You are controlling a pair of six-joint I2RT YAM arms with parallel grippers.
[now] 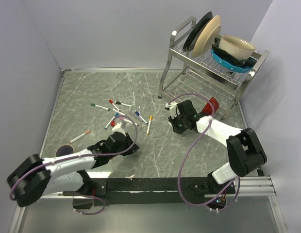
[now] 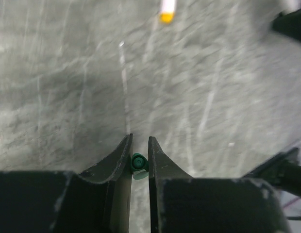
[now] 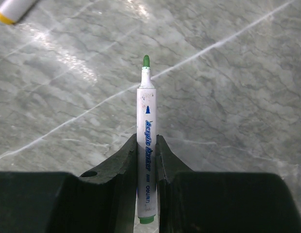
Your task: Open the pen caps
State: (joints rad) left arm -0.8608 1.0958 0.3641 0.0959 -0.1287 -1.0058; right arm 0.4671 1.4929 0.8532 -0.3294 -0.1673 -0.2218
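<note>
While the left gripper (image 2: 140, 143) is clamped on a small green cap (image 2: 139, 162) and the right gripper (image 3: 146, 141) pinches the uncapped green marker (image 3: 146, 121), a careless release could send the cap rolling across the table (image 1: 189, 150) among the capped pens (image 1: 116, 112), or the bare tip could smear it.

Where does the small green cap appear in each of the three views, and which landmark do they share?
Top external: too small to see; hidden at the left gripper, left of centre.
Left wrist: green cap, low centre, pinched in the gripper.
Right wrist: not in it; the right gripper holds a green marker.
Shared landmark: orange-ended pen, mid-table from above, top centre for left wrist, top left corner for right wrist.
</note>
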